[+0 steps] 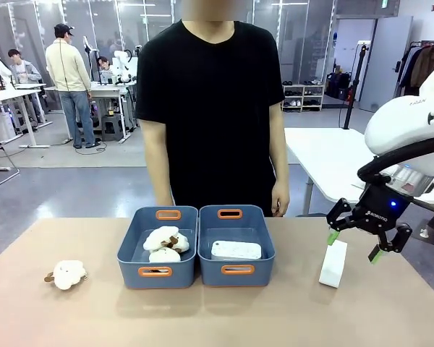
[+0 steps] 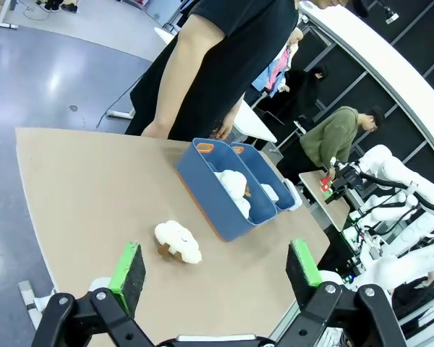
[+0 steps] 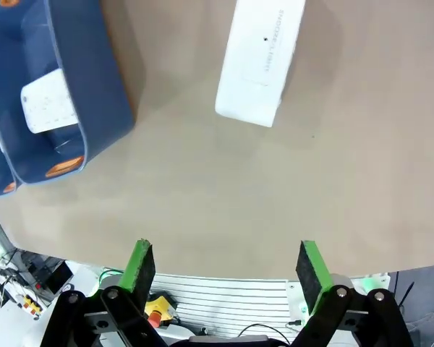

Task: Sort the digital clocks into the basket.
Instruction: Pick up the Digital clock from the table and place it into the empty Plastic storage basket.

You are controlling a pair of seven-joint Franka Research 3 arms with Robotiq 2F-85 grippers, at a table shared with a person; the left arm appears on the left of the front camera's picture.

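One digital clock [image 1: 236, 250] lies flat inside the basket [image 1: 264, 272], the right one of two blue-grey bins. A second white digital clock [image 1: 333, 263] stands on edge on the table right of that basket. My right gripper [image 1: 367, 242] hangs open just above and to the right of this clock, touching nothing. In the right wrist view the standing clock [image 3: 260, 61] lies ahead of the open right gripper [image 3: 228, 271], with the basket [image 3: 94, 79] and the clock inside it [image 3: 49, 108] to the side. My left gripper [image 2: 217, 267] is open and holds nothing, well back from the bins.
The left bin [image 1: 158, 280] holds white plush toys [image 1: 165, 242]. Another plush toy [image 1: 67, 274] lies on the table at the left and shows ahead of the left gripper [image 2: 178, 242]. A person in a black shirt [image 1: 210, 101] stands behind the bins at the far edge.
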